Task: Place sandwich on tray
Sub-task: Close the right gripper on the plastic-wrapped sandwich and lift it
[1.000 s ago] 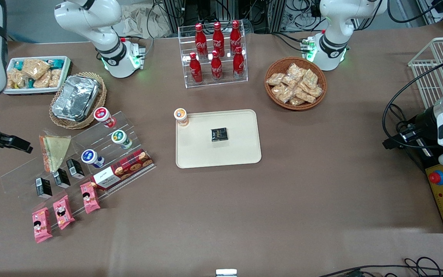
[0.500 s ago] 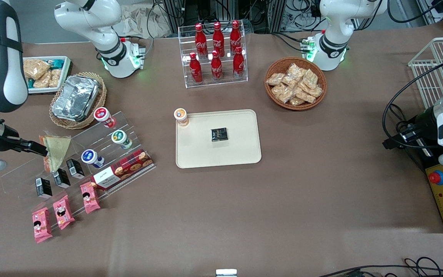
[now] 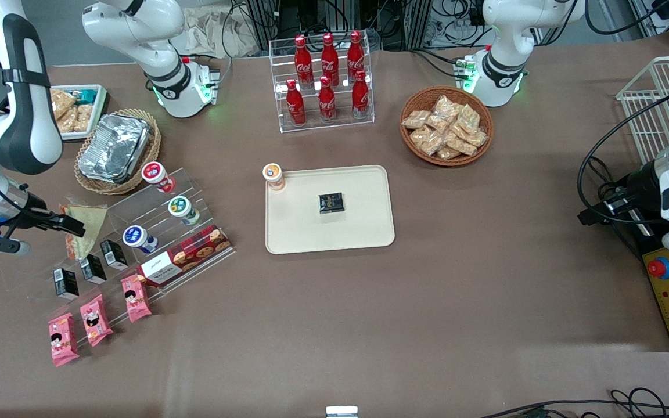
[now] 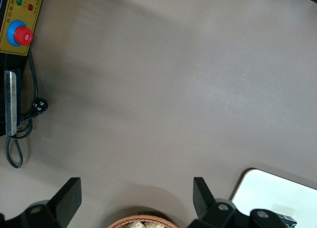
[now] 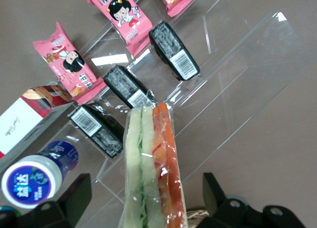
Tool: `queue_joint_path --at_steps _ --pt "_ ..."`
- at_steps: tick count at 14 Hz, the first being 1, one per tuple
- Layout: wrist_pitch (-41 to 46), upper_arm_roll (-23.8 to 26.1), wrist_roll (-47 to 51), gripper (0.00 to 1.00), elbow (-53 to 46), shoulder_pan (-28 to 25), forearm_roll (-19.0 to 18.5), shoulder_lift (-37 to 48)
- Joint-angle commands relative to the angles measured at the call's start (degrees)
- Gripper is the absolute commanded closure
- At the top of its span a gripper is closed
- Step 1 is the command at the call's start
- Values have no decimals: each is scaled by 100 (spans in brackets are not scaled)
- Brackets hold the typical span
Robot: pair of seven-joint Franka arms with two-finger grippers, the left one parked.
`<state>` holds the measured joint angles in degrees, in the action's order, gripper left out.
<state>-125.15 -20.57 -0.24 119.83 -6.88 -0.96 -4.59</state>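
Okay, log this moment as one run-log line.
step: reach | pincer: open, straddling sandwich on clear stand | tray: holds black packet, no sandwich

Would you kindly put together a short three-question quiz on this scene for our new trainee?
1. True or false: the triangular plastic-wrapped sandwich already lies on the cream rectangular plastic tray.
2. The gripper is: A) open, either side of the sandwich; B) shut on a red bottle; C) over the tray.
3. What small dark item lies on the tray?

Key: 1. False; it rests on the clear acrylic stepped stand. 2. A. 3. A small black square packet.
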Motion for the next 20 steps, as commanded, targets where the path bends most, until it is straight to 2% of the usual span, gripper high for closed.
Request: queue_joint_path --at_steps 1,7,9,11,13,16,17,20 --pt "-290 0 -100 0 242 47 69 64" --pt "-581 0 -100 3 585 47 78 20" --pt "-642 0 -100 9 638 47 78 11" --pt "-642 0 -100 22 638 47 78 -7" --pt "-642 0 -100 42 630 47 78 -24" --pt "-651 9 -100 87 621 47 78 -59" --pt "-660 9 -100 98 612 47 78 -86" --pt "-608 9 -100 100 481 12 78 -112"
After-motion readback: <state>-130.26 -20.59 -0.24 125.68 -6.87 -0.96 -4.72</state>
